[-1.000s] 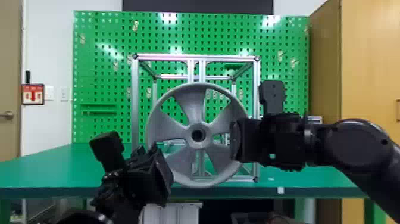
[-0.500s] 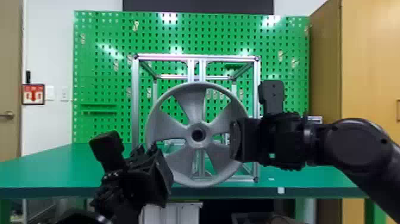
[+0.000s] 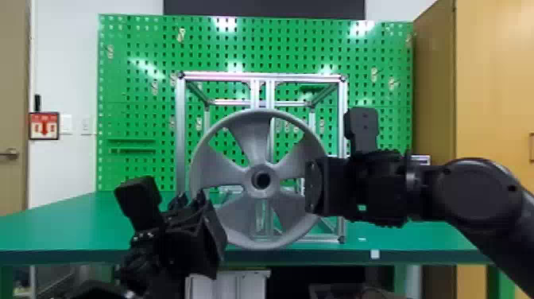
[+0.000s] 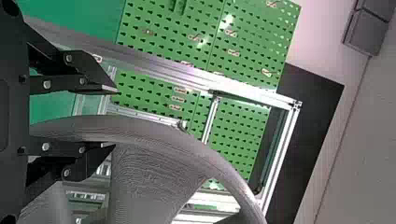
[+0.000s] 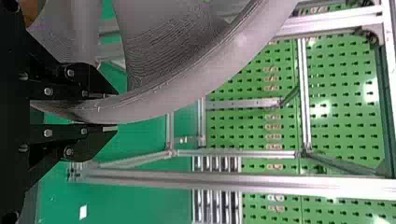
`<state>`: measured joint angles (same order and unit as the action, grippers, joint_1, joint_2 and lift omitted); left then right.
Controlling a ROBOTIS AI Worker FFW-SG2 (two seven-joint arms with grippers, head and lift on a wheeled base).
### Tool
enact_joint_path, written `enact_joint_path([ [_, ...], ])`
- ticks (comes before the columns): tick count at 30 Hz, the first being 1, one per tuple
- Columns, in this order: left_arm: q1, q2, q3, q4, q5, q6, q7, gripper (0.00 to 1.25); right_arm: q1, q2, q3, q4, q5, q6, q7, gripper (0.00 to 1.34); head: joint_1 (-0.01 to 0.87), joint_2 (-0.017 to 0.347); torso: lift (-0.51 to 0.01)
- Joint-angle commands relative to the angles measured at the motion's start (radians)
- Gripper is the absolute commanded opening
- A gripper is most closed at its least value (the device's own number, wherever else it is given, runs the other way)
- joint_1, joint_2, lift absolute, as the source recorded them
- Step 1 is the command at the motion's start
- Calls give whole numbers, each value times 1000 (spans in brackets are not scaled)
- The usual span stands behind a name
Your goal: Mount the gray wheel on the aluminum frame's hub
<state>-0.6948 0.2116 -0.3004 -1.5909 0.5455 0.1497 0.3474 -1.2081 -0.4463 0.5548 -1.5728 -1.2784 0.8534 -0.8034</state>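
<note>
Green pegboard (image 3: pixel 139 59) backs the table (image 3: pixel 79 222) and aluminum frame (image 3: pixel 262 76). Before the frame, the gray wheel (image 3: pixel 252 137) stands face-on, held up by the right gripper (image 5: pixel 116 112), which pinches its rim. In the head view its bore (image 3: pixel 261 180) lies at nine o'clock from that grip, and about two o'clock from the left gripper (image 4: pixel 114 117), partly open close at the rim. The wheel's axis probably needs lining up with the hub, hidden from sight.
</note>
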Motion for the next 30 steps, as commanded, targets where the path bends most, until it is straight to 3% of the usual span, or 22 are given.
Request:
enact_joint_path([
  [1,-5,0,6,0,-3,2,81,408,-2,3,-3,5,5,-1,-62,288,-5,6,-499],
  [30,-25,-1,-2,35,7,27,81,411,-11,4,-9,28,14,18,-59,290,-5,6,-499],
])
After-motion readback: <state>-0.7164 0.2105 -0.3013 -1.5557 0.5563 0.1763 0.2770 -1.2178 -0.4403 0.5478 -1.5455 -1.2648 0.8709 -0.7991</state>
